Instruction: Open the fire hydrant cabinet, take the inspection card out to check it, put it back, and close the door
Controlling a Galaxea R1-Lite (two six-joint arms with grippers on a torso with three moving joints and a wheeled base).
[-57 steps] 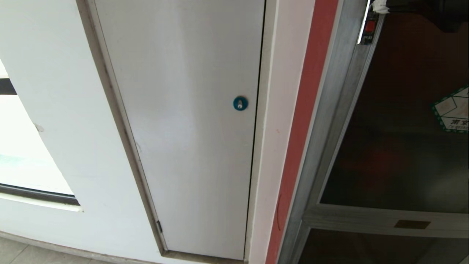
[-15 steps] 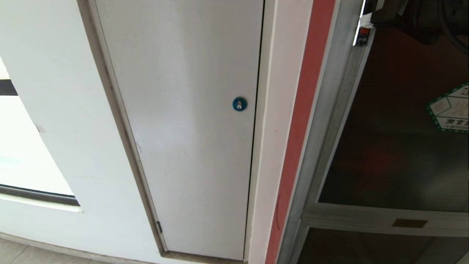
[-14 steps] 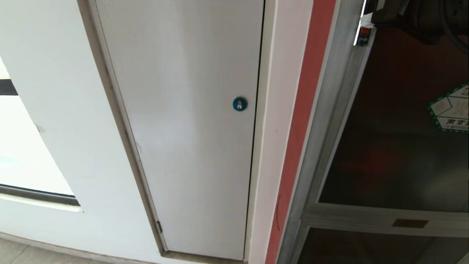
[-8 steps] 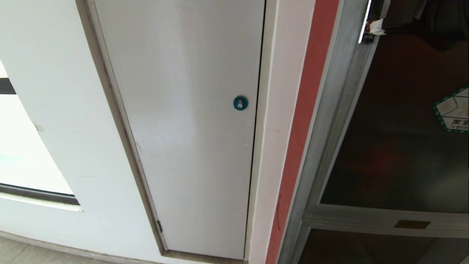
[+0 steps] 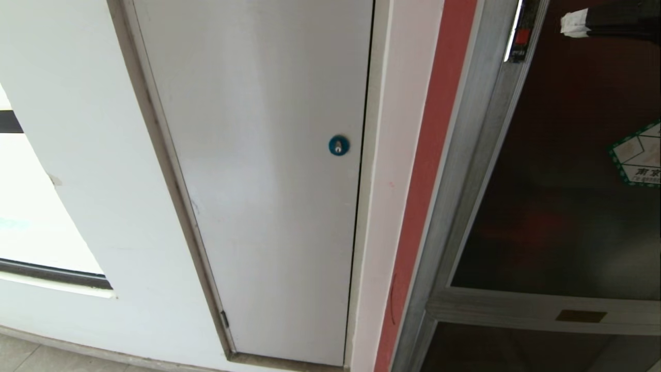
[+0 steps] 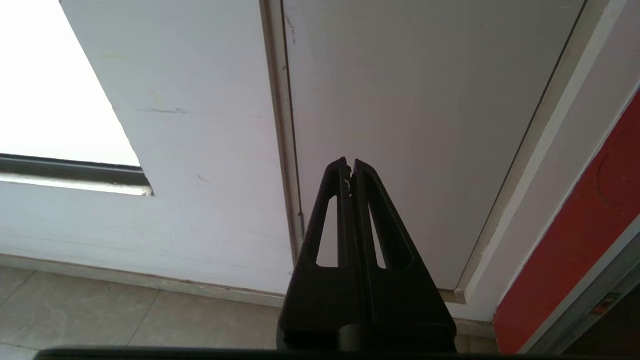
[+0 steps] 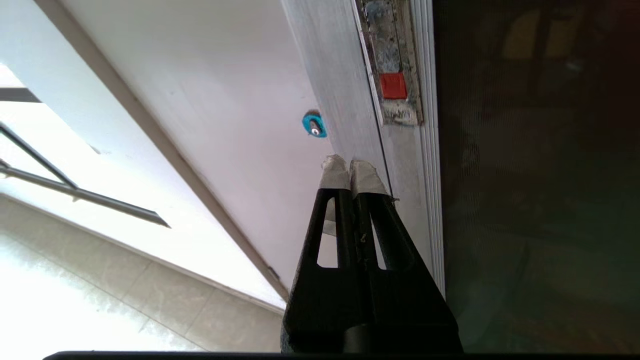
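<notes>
Hanging low near the floor (image 6: pixel 100 310), the left gripper (image 6: pixel 349 162) has its jaws pressed together on nothing. It points at the bottom part of the plain white door (image 6: pixel 425 125), which stands in a white wall (image 6: pixel 200 150) beside a bright window (image 6: pixel 50 75).

Higher up, the right gripper (image 7: pixel 349 162) also has its jaws together, and they hold nothing. Its fingertips (image 7: pixel 334 172) are wrapped in pale tape. In the head view this gripper (image 5: pixel 570 23) comes in from the upper right corner, in front of the dark glass and apart from the frame edge. In the right wrist view its tips lie over the aluminium frame, just below a small red latch (image 7: pixel 393 85) which sits in a worn slot of the frame.

Behind it is the door (image 5: pixel 568 206) of the fire hydrant cabinet (image 5: pixel 465 155), on the right side of the head view. The door looks shut, lying flat within its brushed aluminium frame. On its tinted glass there is a white sticker with green border (image 5: pixel 638 155), cut by the picture edge. A small brass plate (image 5: pixel 581 315) sits on the crossbar lower down. A red strip (image 5: pixel 428 155) runs between the cabinet frame and the white wall.

To the left of it, the plain white door carries a blue round lock (image 5: pixel 339 145).
</notes>
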